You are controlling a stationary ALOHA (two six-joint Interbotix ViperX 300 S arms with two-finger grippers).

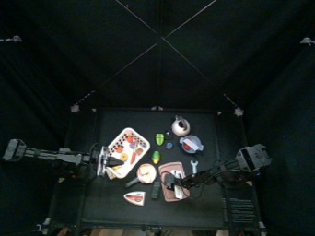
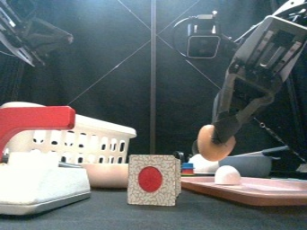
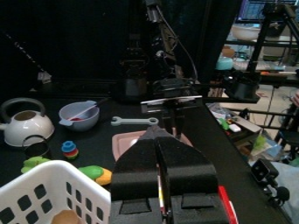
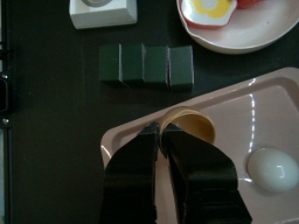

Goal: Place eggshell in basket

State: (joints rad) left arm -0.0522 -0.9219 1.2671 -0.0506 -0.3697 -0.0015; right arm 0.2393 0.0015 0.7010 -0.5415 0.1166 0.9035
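The left gripper (image 3: 162, 131) hangs at the left side of the tabletop (image 1: 99, 198), above the near end of the basket (image 1: 125, 146); in the left wrist view its jaws are pressed together with nothing between them. The basket, white with red and orange toy food inside, stands on the left half of the tabletop, and its slotted wall (image 2: 82, 148) shows large in the front view. A red-and-white object (image 2: 36, 121) stands just in front of the basket at the far left. A row of blocks with a red disc (image 2: 153, 180) on its end face stands near the front edge, about mid-table. To its right lies the flat pink board (image 4: 222, 131), with a white egg (image 4: 272, 168) resting on it. The right gripper (image 4: 163, 131) is positioned over the board, its jaws clamped on the eggshell (image 4: 193, 122), a tan half-shell held by its rim; in the front view the eggshell (image 2: 211, 139) hangs clear above the board, well apart from the basket. Beside the board lie the row of dark green blocks (image 4: 146, 64) and a pink pan (image 4: 233, 22) carrying a fried-egg piece.
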